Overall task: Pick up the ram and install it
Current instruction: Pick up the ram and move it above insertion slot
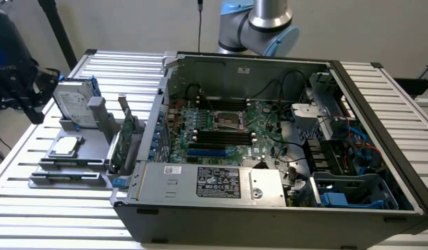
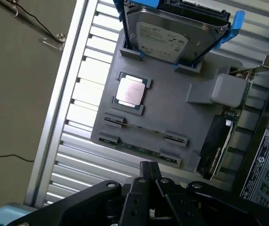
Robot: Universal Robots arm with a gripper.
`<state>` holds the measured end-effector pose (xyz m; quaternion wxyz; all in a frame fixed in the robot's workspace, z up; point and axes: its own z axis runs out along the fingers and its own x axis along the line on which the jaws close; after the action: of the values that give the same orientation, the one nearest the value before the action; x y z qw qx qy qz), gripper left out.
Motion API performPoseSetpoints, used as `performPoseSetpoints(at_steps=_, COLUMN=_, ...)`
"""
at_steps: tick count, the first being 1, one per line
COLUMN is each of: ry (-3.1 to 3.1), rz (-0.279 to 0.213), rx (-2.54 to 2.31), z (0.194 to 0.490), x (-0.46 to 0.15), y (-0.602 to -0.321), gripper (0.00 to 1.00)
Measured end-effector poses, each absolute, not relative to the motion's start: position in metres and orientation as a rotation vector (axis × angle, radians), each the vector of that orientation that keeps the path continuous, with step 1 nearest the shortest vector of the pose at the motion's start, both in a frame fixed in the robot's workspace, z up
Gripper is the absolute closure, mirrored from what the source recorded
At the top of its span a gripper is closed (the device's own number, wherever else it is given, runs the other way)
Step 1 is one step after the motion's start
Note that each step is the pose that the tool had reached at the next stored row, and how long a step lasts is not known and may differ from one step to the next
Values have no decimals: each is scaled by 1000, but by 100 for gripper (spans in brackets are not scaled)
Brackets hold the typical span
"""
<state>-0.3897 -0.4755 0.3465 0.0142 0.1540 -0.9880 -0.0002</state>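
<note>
Tool [image 2: 148,167] closed and empty, poised near what looks like the ram [image 2: 135,147] in its holder [image 2: 172,108]: pickup unstarted, jaws must open.

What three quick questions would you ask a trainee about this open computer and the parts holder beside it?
1. True or false: the gripper is shut and empty, and the ram sits on edge in the grey holder.
2. Which part stands in the blue bracket on the holder? A: a fan. B: the hard drive. C: a keyboard.
3. Fill in: in the exterior view, the holder stands to the exterior view's ____ of the computer case.

Key: 1 true; 2 B; 3 left.
</note>
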Motion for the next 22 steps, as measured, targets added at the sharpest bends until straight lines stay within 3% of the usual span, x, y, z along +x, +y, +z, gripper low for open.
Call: performPoseSetpoints(at_steps=22, ry=-2920, rz=8, rx=1081, z=340, x=-390, y=-476, gripper=89)
